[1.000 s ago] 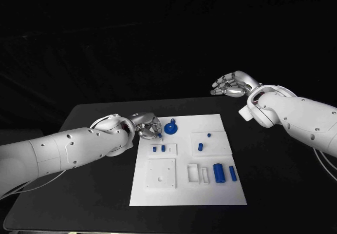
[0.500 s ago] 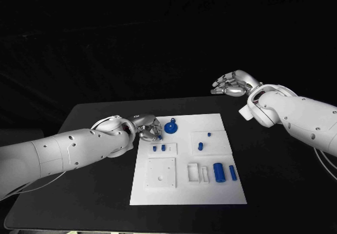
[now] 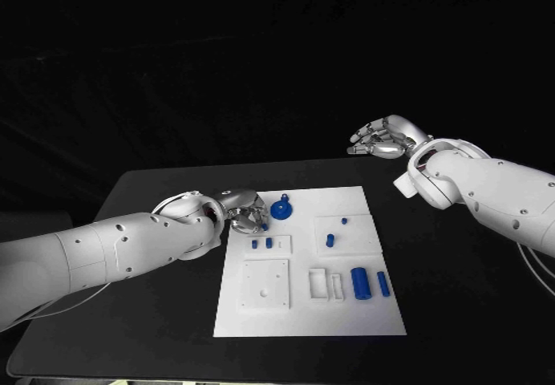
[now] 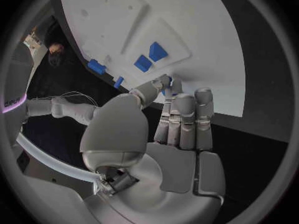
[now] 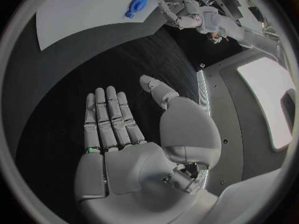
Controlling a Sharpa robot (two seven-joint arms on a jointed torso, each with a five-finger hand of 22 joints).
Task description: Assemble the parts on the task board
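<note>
The white task board [image 3: 347, 313] lies in the middle of the black table. My left hand [image 3: 241, 210] is low over its far-left corner, and thumb and finger pinch a small blue part [image 4: 167, 90]. A blue round piece with a tab [image 3: 281, 211] lies just beside that hand. Two small blue pegs [image 3: 261, 243] stand in a recess nearer the robot, seen close in the left wrist view [image 4: 149, 57]. Two blue cylinders [image 3: 370, 284] lie at the board's right. My right hand [image 3: 382, 136] hangs raised beyond the table's far-right edge, its fingers [image 5: 112, 117] extended and holding nothing.
A square white plate with holes [image 3: 265, 285] and white slots [image 3: 322, 285] sit in the board's near half. Two more small blue pieces [image 3: 332, 236] lie on a raised panel at the right. Bare black table [image 3: 151, 321] surrounds the board.
My left hand has turned and shifted slightly at the board's far-left corner, still pinching the small part. The right hand has stayed where it was.
</note>
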